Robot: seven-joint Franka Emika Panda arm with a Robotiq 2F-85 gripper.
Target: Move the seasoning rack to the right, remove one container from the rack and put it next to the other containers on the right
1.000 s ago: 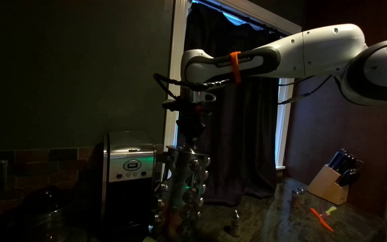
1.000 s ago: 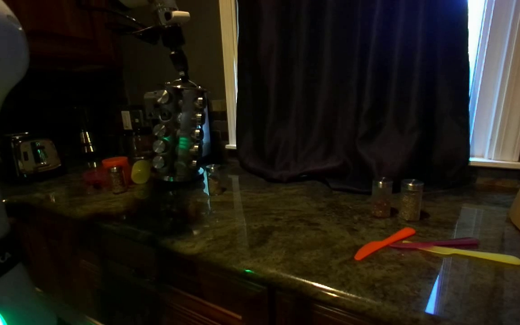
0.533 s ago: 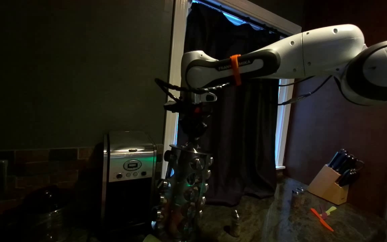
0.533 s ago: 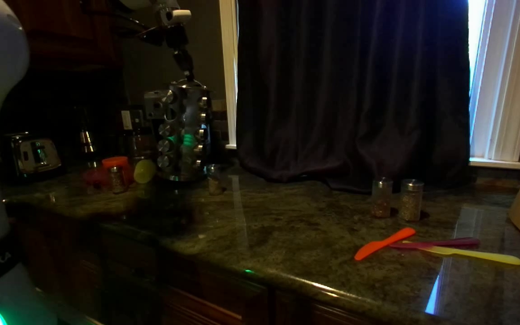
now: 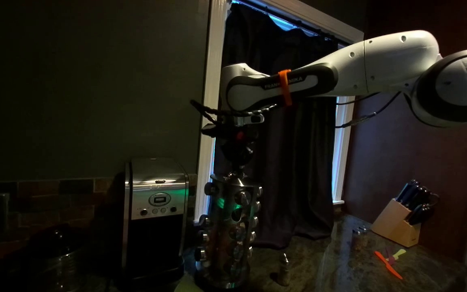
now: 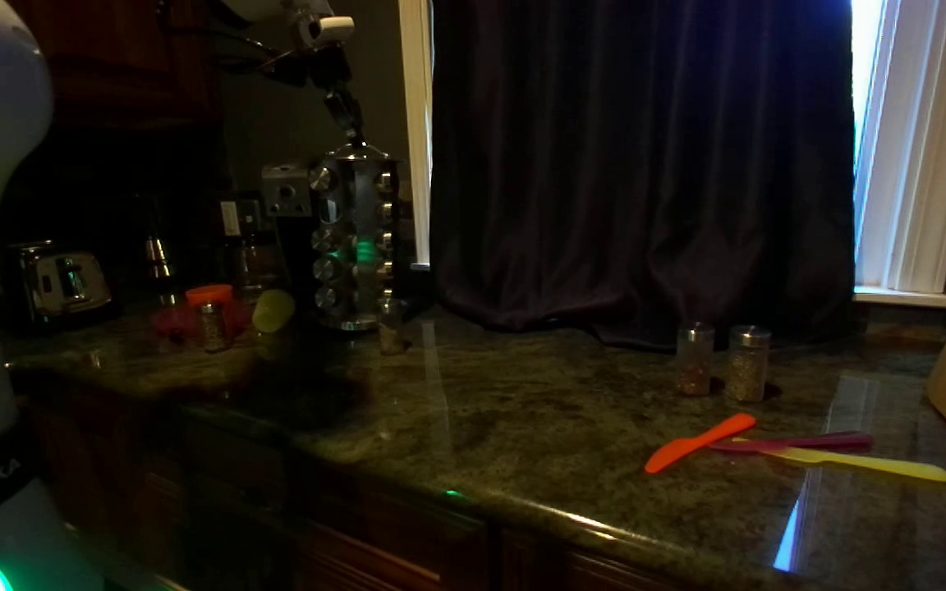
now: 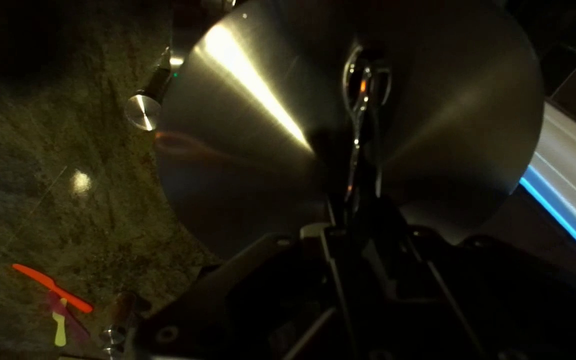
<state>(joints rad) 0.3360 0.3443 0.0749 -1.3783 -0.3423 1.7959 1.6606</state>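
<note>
1. The end effector grips the rack by its thin handle; a sideways pull could pivot it and set the rack swinging.
2. The rack looks upright, between the appliance and a loose jar in an exterior view; moving right could topple that jar.
3. I cannot tell whether the base touches the table; if it does, drag could tip the rack.
4. A tilt might shake out the racked jars, which lie sideways.
5. Two jars stand well to the rack's right; the coloured knives just in front could crowd a later placement there.
</note>
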